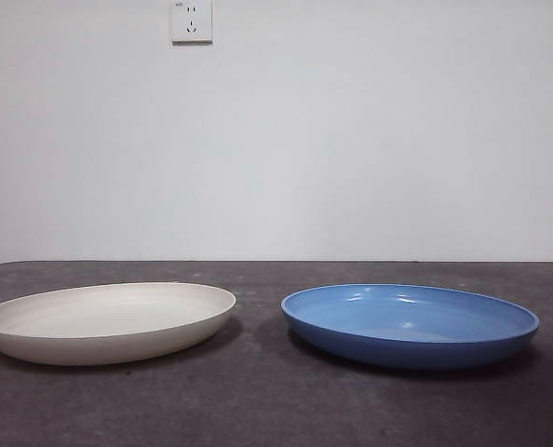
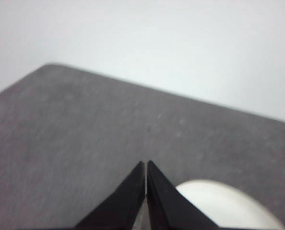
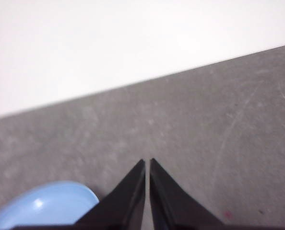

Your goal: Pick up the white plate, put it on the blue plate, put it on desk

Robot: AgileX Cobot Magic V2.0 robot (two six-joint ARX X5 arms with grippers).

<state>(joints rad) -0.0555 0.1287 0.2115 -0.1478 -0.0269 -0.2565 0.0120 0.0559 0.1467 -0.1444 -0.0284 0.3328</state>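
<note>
Left end effector (image 2: 146, 165), right end effector (image 3: 147, 163) closed

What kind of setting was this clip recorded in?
Probably an indoor lab or test bench, not a home kitchen: a bare dark grey-brown mottled tabletop against a plain white wall with one wall socket. Only a matte cream-white round plate and a glossy blue round plate sit on it.

My front camera sits low, level across the desk (image 1: 276, 400), facing the wall (image 1: 351, 140); my wrist cameras look down over it, each sharing one plate's edge.
</note>
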